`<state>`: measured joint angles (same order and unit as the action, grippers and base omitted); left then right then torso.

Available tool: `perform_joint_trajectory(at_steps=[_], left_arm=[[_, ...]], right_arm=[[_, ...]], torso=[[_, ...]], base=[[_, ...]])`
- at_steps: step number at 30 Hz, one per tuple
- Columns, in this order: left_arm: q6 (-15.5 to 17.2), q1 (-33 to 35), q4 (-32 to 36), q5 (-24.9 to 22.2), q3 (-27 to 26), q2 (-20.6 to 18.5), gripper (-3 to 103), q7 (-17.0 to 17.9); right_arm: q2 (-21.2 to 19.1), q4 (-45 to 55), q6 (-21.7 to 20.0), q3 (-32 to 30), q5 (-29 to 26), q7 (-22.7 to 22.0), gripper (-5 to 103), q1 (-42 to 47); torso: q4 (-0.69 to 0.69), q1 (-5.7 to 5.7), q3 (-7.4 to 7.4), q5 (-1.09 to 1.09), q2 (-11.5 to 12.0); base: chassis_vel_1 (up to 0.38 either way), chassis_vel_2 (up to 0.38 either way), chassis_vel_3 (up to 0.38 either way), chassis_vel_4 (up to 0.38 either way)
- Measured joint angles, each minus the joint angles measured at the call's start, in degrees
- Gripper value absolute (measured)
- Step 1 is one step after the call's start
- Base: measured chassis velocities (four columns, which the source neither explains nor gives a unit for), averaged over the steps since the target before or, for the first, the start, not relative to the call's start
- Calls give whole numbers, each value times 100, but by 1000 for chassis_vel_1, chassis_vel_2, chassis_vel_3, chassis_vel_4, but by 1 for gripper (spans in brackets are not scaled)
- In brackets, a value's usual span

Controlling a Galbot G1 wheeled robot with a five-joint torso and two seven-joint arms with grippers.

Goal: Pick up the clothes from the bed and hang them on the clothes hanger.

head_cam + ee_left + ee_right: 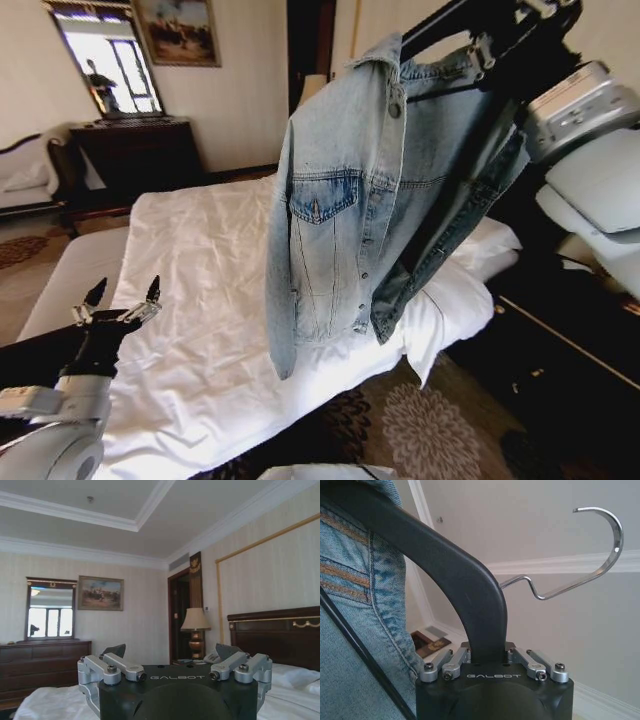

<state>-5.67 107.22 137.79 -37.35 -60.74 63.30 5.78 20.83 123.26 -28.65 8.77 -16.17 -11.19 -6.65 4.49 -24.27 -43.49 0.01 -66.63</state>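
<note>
The clothes, a light-blue denim jacket (340, 200), hang in the air over the bed's right side, draped on the black clothes hanger (440, 25). My right gripper (495, 45) is raised at the top right. In the right wrist view this gripper (487, 650) is shut on the hanger's thick black neck (465, 585), the metal hook (600, 555) curves free above it, and denim (350, 605) hangs beside it. The bed (200, 250) with its crumpled white sheet lies below. My left gripper (122, 293) stands open and empty, fingers up, over the bed's near left part (171, 652).
A dark dresser (135, 150) with a mirror stands at the far wall, and a white chaise lounge (25, 175) is at the far left. Pillows (450, 300) lie by the dark headboard (280, 630), with a lamp (195, 625) beside it. Patterned carpet (420, 430) lies in front of the bed.
</note>
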Motion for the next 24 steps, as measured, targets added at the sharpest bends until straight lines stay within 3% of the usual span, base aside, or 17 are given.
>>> perform_joint_trajectory(at_steps=[10,24], left_arm=[[16,9,2,22,25,-9,100,7],[63,-34,-4,55,99,-25,100,19]], right_arm=[[-121,255,-10,-619,108,0,25,926],[-156,299,-20,-645,118,-2,25,927]], torso=[[1,-48,-57,0,-95],[2,-91,-113,0,-208]], base=[[-75,-169,-185,-76],[-128,-116,-122,-134]])
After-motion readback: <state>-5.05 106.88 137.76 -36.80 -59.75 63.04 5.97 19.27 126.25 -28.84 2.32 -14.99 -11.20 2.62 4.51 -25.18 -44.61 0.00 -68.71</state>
